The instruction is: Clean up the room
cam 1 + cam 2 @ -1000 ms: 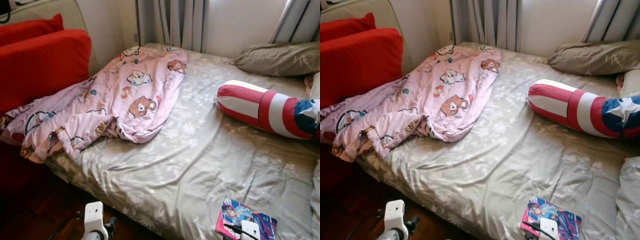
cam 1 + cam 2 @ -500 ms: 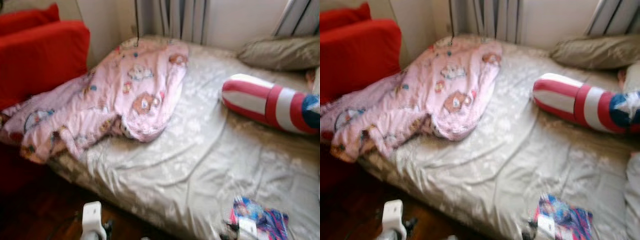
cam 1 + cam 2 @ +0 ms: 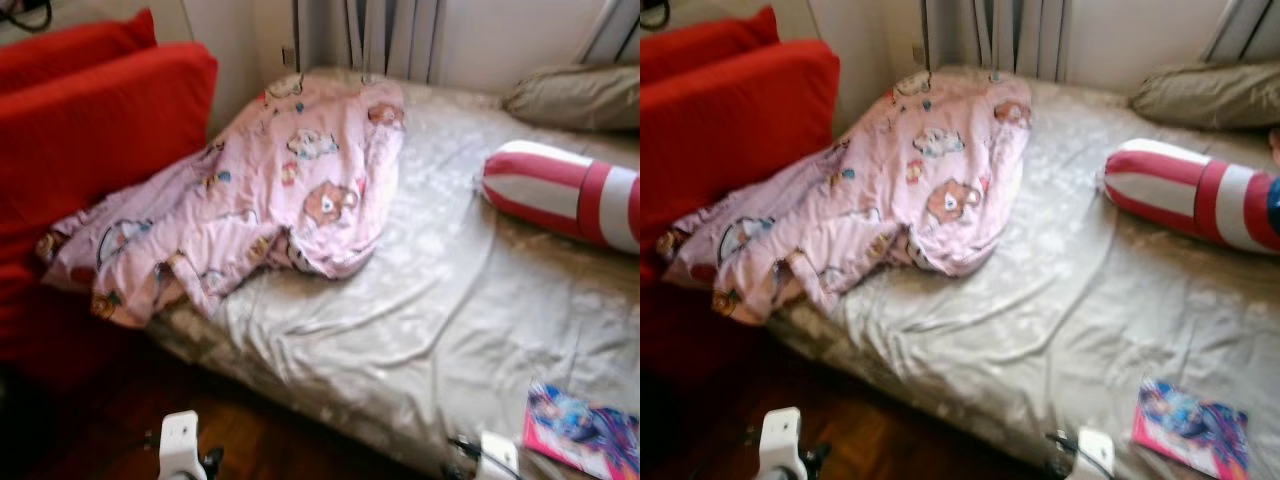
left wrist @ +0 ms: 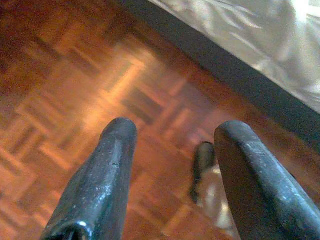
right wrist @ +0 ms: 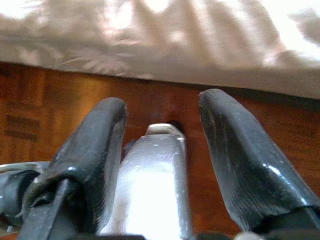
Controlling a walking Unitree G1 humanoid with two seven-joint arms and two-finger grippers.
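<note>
Both pincers are open and hold nothing: the left gripper above the wood floor, the right gripper near the bed.

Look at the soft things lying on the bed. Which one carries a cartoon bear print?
The crumpled pink blanket at the bed's left side, spilling over its edge. The bolster has red and white stripes, and the pillow is plain grey-beige.

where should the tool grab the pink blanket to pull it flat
Probably the bunched corner of the pink blanket that hangs over the near edge of the bed. It is loose, raised cloth facing the robot, so the left tool, open above the floor, could come from the front and pinch a fold.
</note>
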